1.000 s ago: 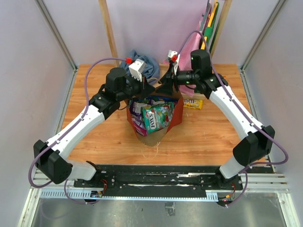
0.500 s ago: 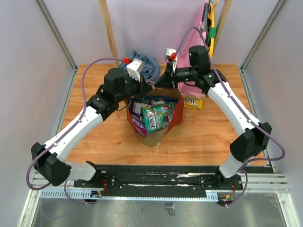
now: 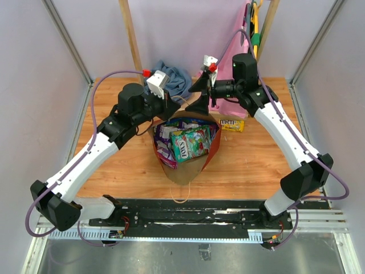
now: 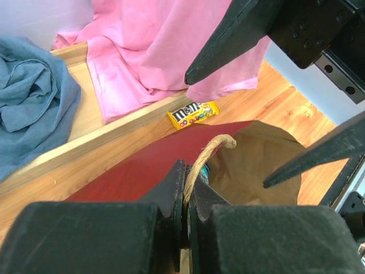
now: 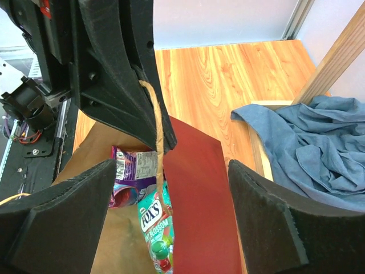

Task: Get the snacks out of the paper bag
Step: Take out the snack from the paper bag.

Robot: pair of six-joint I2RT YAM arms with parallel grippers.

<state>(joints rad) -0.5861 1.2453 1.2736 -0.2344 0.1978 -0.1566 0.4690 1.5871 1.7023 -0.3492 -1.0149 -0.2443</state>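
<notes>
1. The snacks (image 3: 185, 140) lie heaped in the paper bag (image 3: 212, 145). The lower packets are covered, so the full count cannot be told. On top are glossy purple packets at the left and one green-and-red Fox's packet (image 5: 157, 237).
2. The left gripper (image 4: 185, 177) is pressed together on a rough twine handle (image 4: 206, 155) at the bag's far rim, and the rope's lower end vanishes between the fingers.
3. The right gripper (image 5: 170, 165) is spread wide above that same rim. Whether it touches the paper is unclear.
4. The bag is stiff paper, red outside and brown kraft inside. It stands mid-table with its mouth open. It has two twine loops: one is pinched, and the second loop (image 3: 181, 197) lies at the near side.
5. One yellow M&M's packet (image 3: 232, 124) lies flat on the table right of the bag, beside a wooden ledge (image 4: 114, 128).
6. There is soft pink garment (image 4: 165, 51) at far right and crumpled blue-grey cloth (image 4: 28, 103) at far left.
</notes>
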